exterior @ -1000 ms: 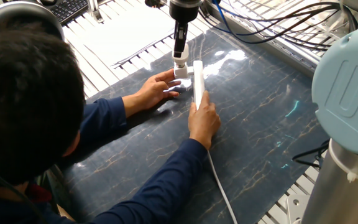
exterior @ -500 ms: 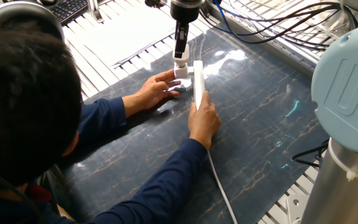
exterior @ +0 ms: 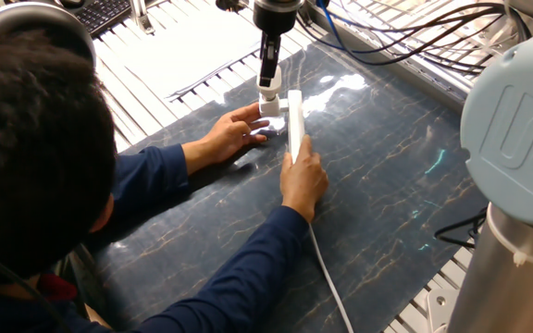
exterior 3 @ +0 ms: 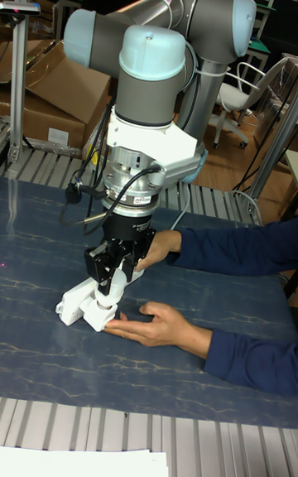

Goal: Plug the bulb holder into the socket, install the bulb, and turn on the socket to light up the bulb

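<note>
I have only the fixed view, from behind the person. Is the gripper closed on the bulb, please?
Observer: Yes. In the tall view, both fingers of the gripper press on the white bulb.
Operator: Is the bulb in the holder?
Observer: It stands upright on the holder, which sits on the power strip. The joint itself is hidden.
Operator: Where are the hands?
Observer: One hand touches the holder from the right; the other hand is behind the gripper.

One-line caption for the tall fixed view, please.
Gripper holds the bulb over the holder on the socket, steadied by two hands.
</note>
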Robot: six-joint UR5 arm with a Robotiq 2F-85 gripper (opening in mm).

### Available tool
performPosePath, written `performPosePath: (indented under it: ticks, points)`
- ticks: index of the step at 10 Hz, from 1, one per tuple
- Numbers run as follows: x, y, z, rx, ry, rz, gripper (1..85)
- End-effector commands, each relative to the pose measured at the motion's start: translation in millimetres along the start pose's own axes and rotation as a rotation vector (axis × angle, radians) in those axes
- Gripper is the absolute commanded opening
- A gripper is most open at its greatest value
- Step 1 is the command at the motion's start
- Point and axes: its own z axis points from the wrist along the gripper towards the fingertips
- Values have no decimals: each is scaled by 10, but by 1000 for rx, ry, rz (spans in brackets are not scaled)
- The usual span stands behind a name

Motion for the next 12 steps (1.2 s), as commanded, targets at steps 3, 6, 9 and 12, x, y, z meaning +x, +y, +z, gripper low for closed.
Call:
performPosePath:
  ticks: [3,6,9,12]
  points:
    - [-11,-4,-5,-6,-6,10,160]
    - [-25,3,-10,-8,-6,1,267]
    - [-60,36,-17,-23,-17,-9,367]
    - [-56,57,-3,-38,-27,-12,427]
